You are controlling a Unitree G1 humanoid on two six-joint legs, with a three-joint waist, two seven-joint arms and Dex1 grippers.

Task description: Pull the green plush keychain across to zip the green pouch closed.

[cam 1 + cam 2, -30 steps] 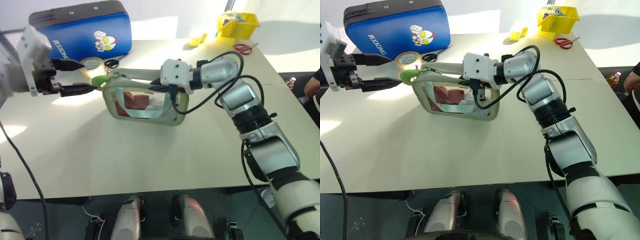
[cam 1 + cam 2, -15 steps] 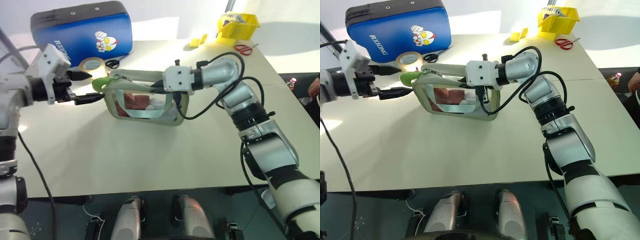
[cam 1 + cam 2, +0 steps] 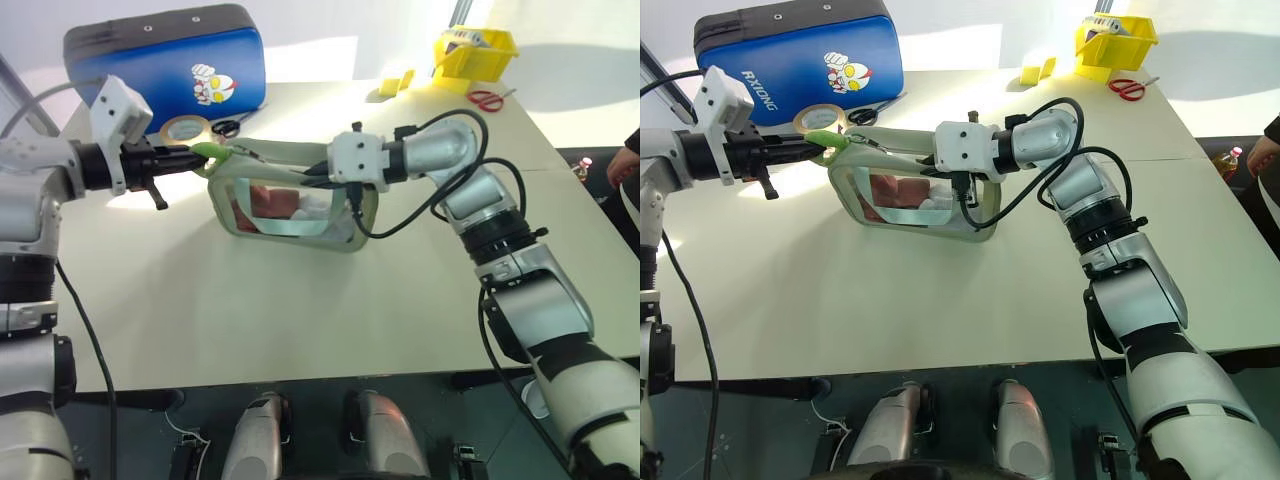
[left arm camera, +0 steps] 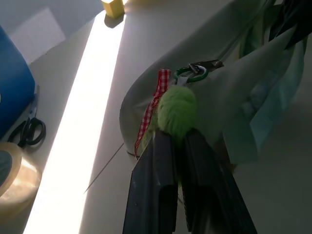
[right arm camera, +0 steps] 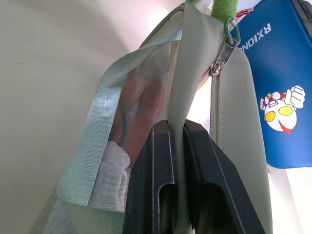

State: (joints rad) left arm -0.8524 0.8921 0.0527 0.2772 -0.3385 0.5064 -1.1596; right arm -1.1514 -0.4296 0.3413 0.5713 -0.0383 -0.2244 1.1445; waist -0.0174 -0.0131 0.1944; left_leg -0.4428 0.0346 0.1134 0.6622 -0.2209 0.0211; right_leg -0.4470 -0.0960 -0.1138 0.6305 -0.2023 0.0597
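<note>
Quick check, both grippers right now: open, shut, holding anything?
Left gripper: shut on the green plush keychain.
Right gripper: shut on the green pouch.

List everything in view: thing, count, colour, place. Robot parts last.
pouch: 1, sage green, table centre, upright
keychain: 1, lime green, on the pouch's zipper pull
case: 1, blue, far left of table
tape roll: 1, tan, before the case
black scissors: 1, beside the tape roll
red scissors: 1, far right
bin: 1, yellow, far right
table: 1, cream
left gripper: jaws shut on keychain
right gripper: jaws shut on pouch
</note>
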